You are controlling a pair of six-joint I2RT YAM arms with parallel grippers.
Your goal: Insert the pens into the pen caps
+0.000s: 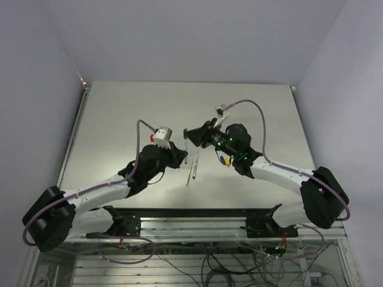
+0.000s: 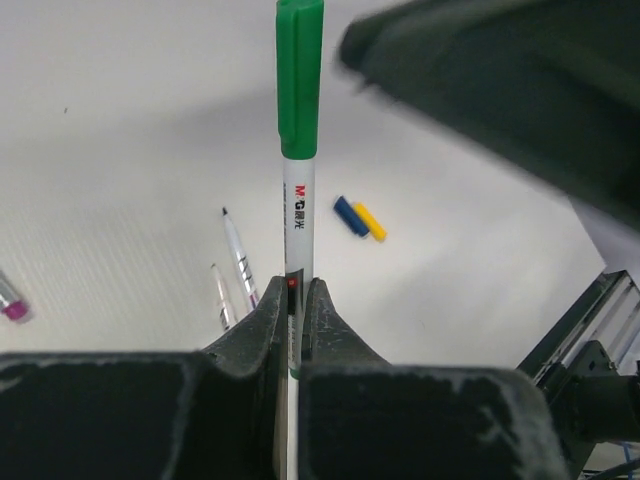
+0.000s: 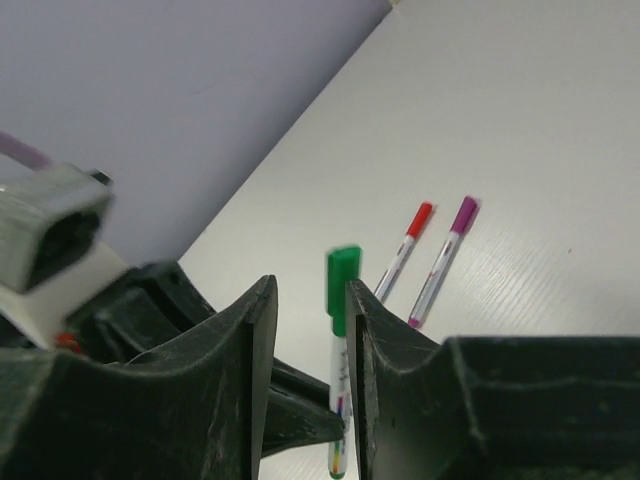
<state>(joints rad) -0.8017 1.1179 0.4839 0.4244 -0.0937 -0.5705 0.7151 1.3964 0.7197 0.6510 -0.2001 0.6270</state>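
Pens done: three of five, by the look of it. A red pen (image 3: 405,245) and a magenta pen (image 3: 445,258), both capped, lie side by side on the table (image 2: 120,150).
Pen in hand: the green pen (image 2: 297,230) is held clear of the table at centre, between the two arms. Its green cap (image 2: 299,75) is already on the tip, and seems pushed home, though the seam is too small to judge.
Pens left: two uncapped pens (image 2: 238,260), tips bare, rest close together just near of the grippers.
Caps left: a blue cap (image 2: 349,214) and a yellow cap (image 2: 371,222) lie touching, to the right of those pens.
Left gripper (image 2: 297,310): fingers pressed together on the green pen's lower barrel, clamping it firmly with the capped end pointing away.
Right gripper (image 3: 310,300): fingers parted to either side of the green cap. There is a clear gap on one side, and the other finger is touching or just beside the cap. It grips nothing.
Judgement: the green pen likely needs setting down next, before the blue and yellow pairs are taken up.
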